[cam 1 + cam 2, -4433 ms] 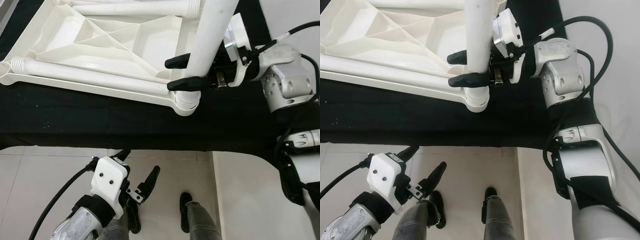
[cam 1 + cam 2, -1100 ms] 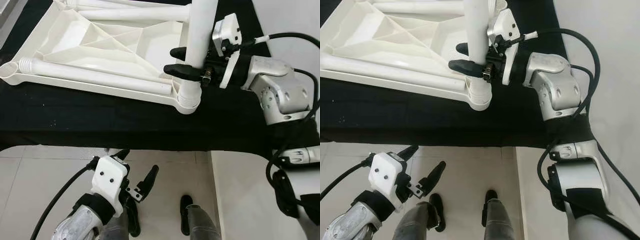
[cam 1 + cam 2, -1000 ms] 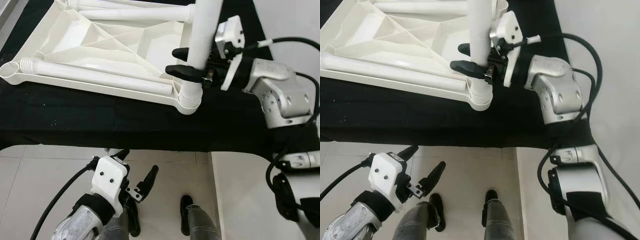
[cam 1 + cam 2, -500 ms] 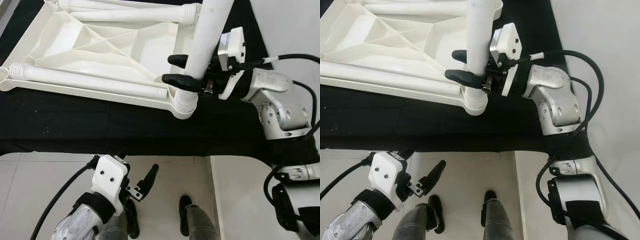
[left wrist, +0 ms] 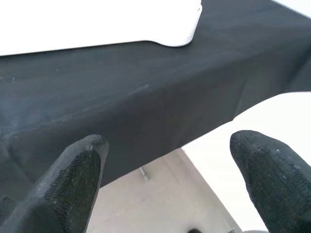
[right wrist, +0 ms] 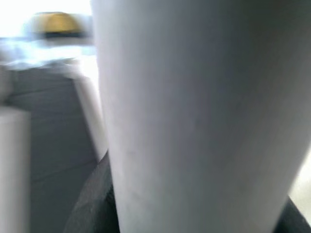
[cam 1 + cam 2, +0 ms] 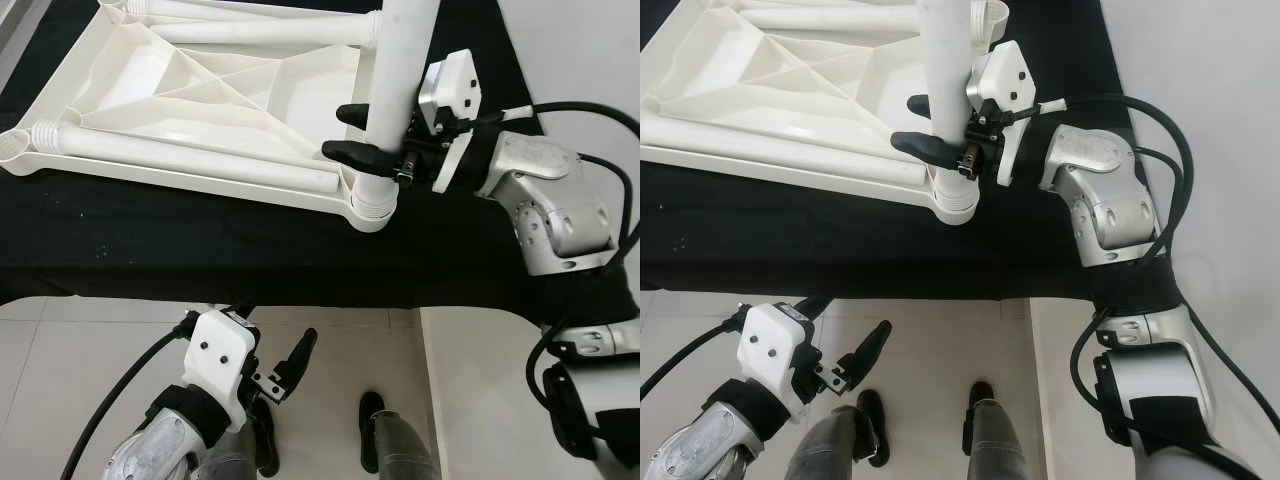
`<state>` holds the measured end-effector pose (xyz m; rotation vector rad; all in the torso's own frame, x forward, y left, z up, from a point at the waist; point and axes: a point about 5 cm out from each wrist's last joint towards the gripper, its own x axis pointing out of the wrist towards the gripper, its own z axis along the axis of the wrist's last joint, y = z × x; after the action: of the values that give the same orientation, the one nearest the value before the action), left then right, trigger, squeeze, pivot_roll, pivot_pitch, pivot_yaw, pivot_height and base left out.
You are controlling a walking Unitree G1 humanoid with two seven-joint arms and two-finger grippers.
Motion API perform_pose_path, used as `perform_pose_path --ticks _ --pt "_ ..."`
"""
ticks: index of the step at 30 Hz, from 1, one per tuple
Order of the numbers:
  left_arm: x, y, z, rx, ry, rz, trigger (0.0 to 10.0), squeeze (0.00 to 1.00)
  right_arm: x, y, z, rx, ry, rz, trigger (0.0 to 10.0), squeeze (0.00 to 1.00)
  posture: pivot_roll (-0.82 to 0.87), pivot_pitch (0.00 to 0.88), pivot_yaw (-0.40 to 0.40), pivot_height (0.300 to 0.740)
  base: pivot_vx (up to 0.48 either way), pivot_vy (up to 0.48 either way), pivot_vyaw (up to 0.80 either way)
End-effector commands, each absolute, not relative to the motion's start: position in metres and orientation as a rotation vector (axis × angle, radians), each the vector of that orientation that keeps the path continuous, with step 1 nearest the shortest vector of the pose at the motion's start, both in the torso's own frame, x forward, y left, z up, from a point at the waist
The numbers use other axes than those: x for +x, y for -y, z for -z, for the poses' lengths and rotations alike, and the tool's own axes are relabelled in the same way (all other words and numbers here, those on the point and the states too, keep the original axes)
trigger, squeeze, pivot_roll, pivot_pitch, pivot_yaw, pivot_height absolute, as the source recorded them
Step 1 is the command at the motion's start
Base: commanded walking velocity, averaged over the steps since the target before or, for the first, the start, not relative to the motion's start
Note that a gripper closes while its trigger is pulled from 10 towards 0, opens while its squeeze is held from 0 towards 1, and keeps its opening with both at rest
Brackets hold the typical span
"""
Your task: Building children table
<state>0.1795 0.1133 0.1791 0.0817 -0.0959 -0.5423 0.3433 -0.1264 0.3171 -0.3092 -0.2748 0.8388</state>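
Observation:
A white plastic table top [image 7: 200, 90] lies upside down on a black cloth [image 7: 200, 250]. One white leg [image 7: 395, 80] stands almost upright in the near right corner socket [image 7: 372, 205]. My right gripper [image 7: 345, 132] is shut on this leg just above the socket, and the leg [image 6: 194, 116] is close up in the right wrist view. Three more white legs [image 7: 190, 160] lie flat inside the table top. My left gripper [image 7: 270, 330] hangs open below the cloth's front edge, over the floor, with nothing between its fingers [image 5: 73, 179].
The cloth's front edge [image 5: 146, 92] runs just ahead of the left gripper. Pale floor tiles [image 7: 80, 380] lie below it. My own feet [image 7: 375, 410] stand on the tiles. A white panel [image 7: 480, 400] sits at the lower right, beside the right arm.
The leg in my right gripper has swung from leaning right to nearly upright in the corner socket. The left arm has not moved. The camera shifted slightly.

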Motion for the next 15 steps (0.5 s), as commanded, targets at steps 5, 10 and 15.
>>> perform_pose_path --ticks 5,10,15 --pt "0.18 -0.113 -0.172 0.075 0.071 0.525 10.0 0.0 0.313 0.162 -0.221 -0.063 -0.061 -0.107 10.0 0.0 -0.02 0.411 -0.019 0.74 0.0 0.0 0.0" --pt "0.184 -0.113 -0.17 0.088 0.071 0.532 10.0 0.0 0.301 0.148 -0.22 0.035 0.045 -0.049 10.0 0.0 -0.02 0.386 -0.005 0.74 0.0 0.0 0.0" --pt "0.192 -0.116 -0.168 0.105 0.077 0.521 10.0 0.0 0.301 0.13 -0.213 0.033 0.027 -0.08 10.0 0.0 -0.01 0.356 -0.007 0.74 0.0 0.0 0.0"
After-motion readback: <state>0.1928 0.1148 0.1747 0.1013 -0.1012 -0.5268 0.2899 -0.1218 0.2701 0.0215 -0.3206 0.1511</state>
